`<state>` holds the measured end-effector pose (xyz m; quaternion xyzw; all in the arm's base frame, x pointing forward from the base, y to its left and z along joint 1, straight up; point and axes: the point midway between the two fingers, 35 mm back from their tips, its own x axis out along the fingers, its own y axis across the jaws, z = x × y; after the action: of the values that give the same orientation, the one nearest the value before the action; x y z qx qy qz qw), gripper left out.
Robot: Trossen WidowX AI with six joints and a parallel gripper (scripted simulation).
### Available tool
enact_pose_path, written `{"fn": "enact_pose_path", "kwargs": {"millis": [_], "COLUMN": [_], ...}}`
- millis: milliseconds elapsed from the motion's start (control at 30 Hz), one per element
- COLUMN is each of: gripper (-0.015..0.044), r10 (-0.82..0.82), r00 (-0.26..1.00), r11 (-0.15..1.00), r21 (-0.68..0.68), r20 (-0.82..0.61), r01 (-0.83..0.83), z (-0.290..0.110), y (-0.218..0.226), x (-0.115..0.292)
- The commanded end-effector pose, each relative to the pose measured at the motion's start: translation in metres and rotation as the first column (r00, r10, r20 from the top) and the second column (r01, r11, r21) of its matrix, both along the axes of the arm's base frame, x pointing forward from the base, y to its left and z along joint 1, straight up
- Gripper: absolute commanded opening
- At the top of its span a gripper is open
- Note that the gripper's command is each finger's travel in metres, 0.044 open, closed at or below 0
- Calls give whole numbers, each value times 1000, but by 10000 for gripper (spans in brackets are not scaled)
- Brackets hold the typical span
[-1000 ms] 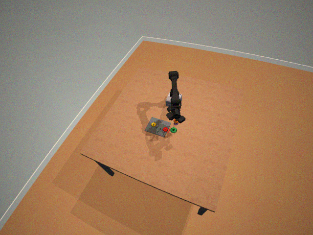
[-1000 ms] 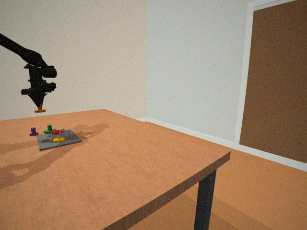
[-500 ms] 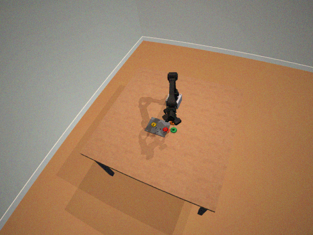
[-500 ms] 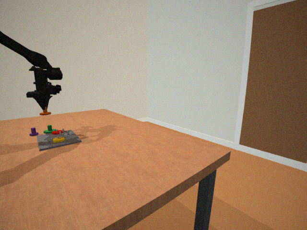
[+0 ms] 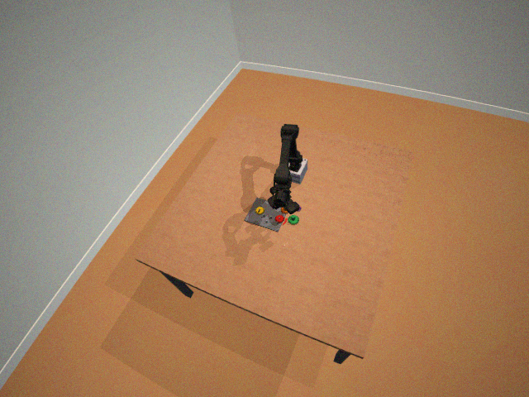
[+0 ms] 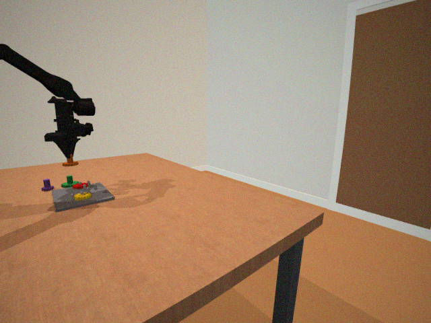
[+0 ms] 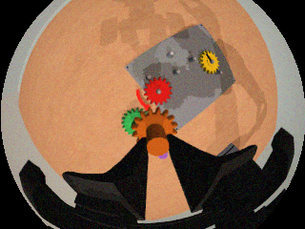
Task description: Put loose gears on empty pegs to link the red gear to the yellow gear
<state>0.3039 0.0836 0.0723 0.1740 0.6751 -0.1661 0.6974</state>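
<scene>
My gripper (image 6: pixel 70 156) (image 7: pixel 156 139) is shut on the handle of the orange gear (image 5: pixel 283 210) (image 6: pixel 70 163) (image 7: pixel 155 124) and holds it level, above the table. The grey board (image 5: pixel 253 218) (image 6: pixel 62 204) (image 7: pixel 193 113) lies on the table. On it sit the red gear (image 5: pixel 281 218) (image 6: pixel 79 186) (image 7: pixel 157 91) and the yellow gear (image 5: pixel 261 210) (image 6: pixel 83 196) (image 7: pixel 209 62), with several bare pegs around and between them. The green gear (image 5: pixel 293 219) (image 6: pixel 69 183) (image 7: pixel 130 121) and the small purple gear (image 5: pixel 299 208) (image 6: pixel 46 186) (image 7: pixel 163 156) stand on the table beside the board. The orange gear partly hides both in the wrist view.
The red arrow (image 5: pixel 284 222) (image 7: pixel 141 100) lies beside the red gear, between it and the green gear. The white and grey arm base (image 5: pixel 298 172) stands behind the board. The wooden table (image 5: pixel 273 277) (image 6: pixel 194 243) extends around the board.
</scene>
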Motion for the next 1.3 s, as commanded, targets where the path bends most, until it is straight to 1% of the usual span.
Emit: {"fn": "enact_pose_path", "kwargs": {"millis": [0, 1033, 1267], "gripper": [0, 0, 0], "r10": [8, 31, 31], "r00": [1000, 1000, 1000], "r11": [1000, 1000, 1000], "r21": [2, -3, -3], "r20": [4, 3, 3], "r01": [-8, -31, -31], "z": [-3, -32, -31], "y": [-9, -78, -80], "x": [6, 34, 36]}}
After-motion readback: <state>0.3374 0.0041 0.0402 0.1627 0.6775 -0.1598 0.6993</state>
